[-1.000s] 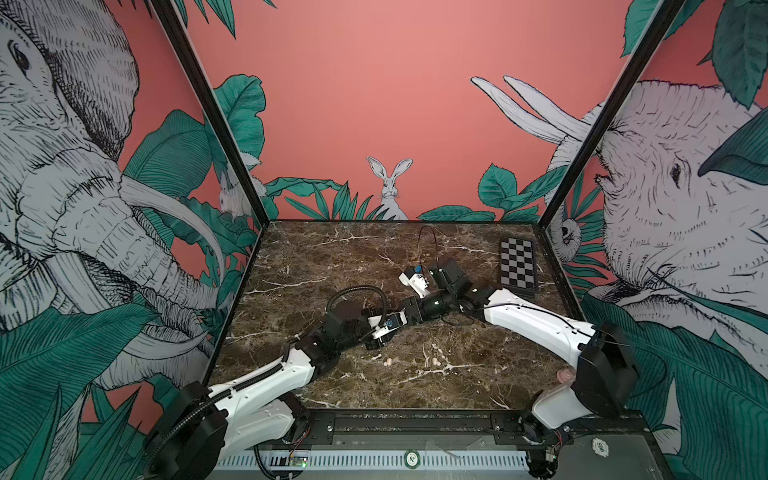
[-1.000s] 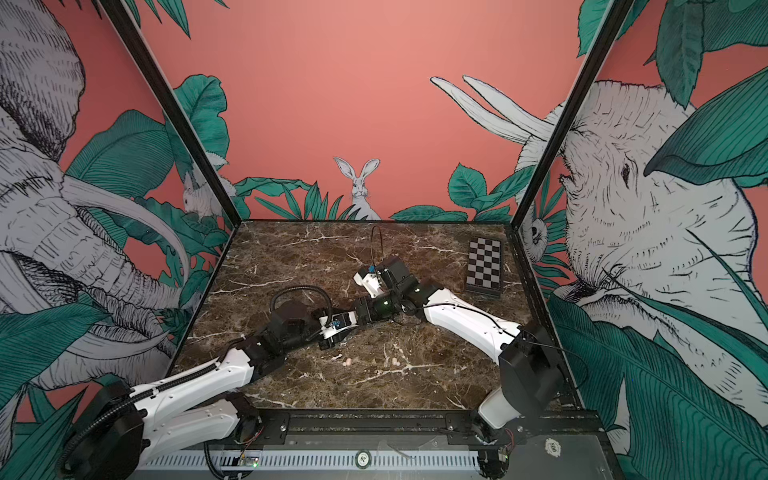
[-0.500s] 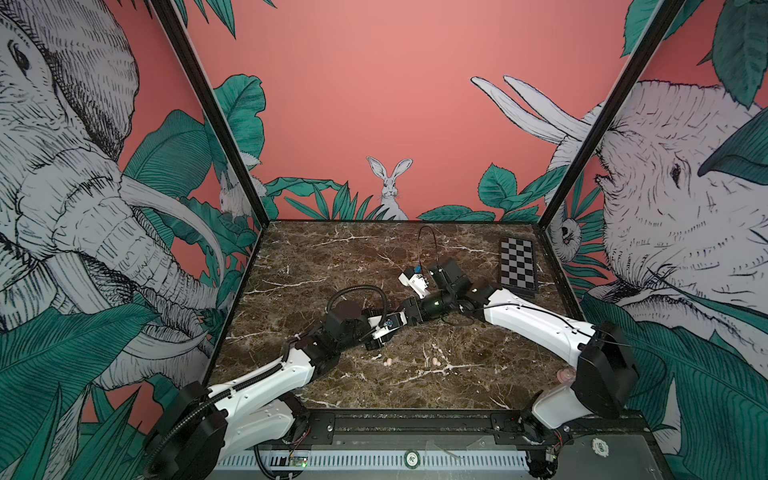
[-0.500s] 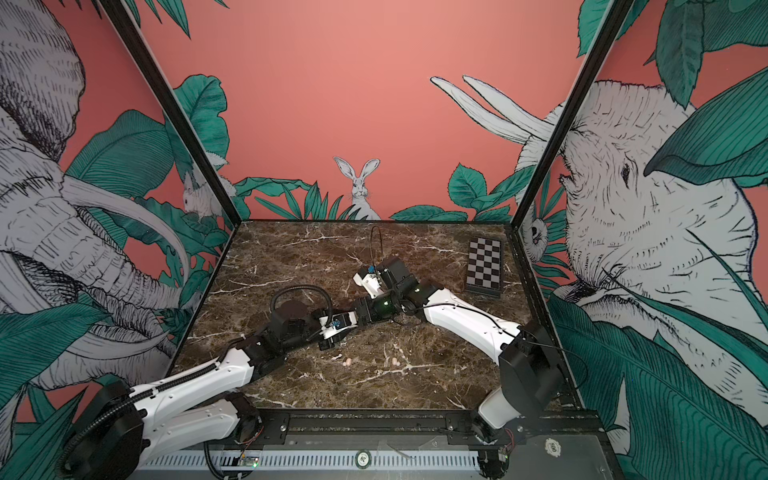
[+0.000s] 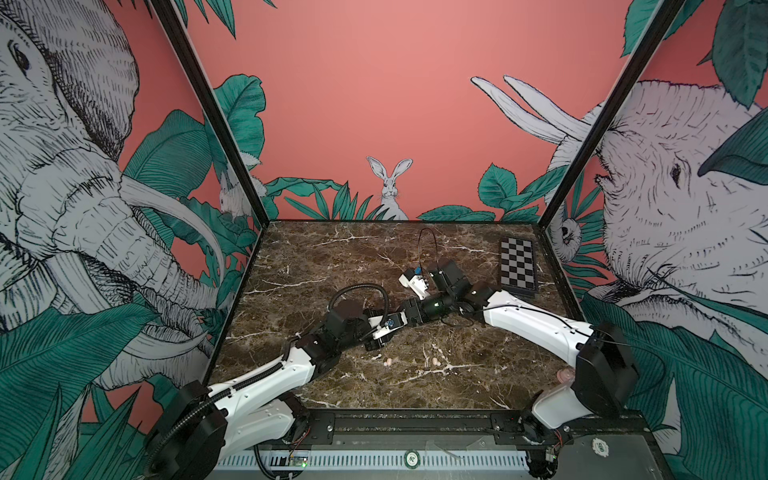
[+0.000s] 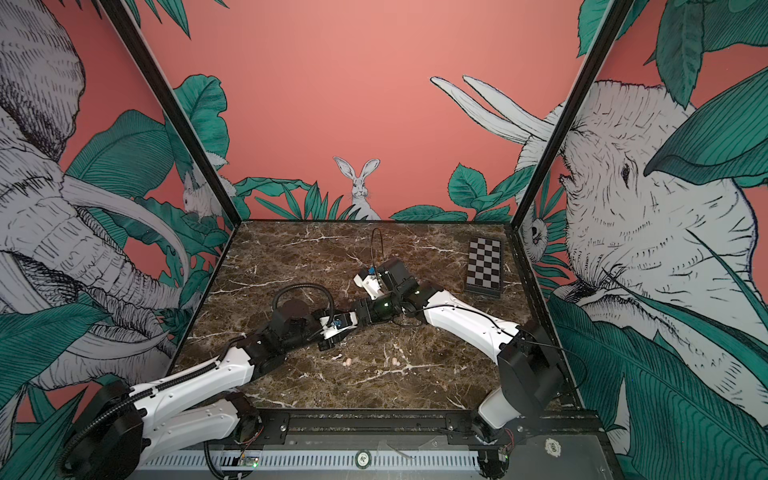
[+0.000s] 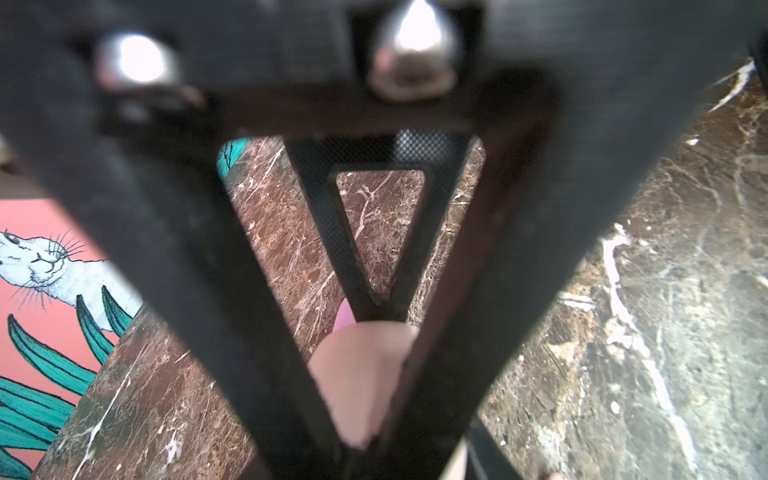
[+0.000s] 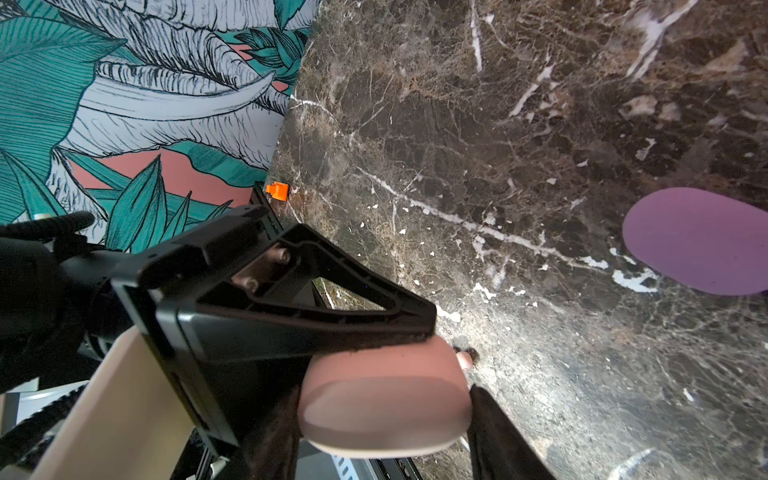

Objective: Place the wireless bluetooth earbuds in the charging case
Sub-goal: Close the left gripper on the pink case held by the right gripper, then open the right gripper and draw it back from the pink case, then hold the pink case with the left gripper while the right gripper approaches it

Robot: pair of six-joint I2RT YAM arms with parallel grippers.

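Left tool [image 5: 375, 341] clamped shut on peach charging case [image 8: 386, 399] above worktop [image 5: 332, 257].
Right tool [image 5: 409, 314] close against same case, grip impossible to tell; two pale earbuds [image 5: 388, 362] loose on marble nearby; lilac case [image 8: 698, 241] lying apart.

The two arms meet over the middle of the marble table [image 5: 316, 266], blocking passage there. Two small peach earbuds [image 5: 389, 362] [image 5: 435, 361] lie near the front edge, well apart. A checkered board [image 5: 517, 268] fills the far right corner. The far left corner stands open.
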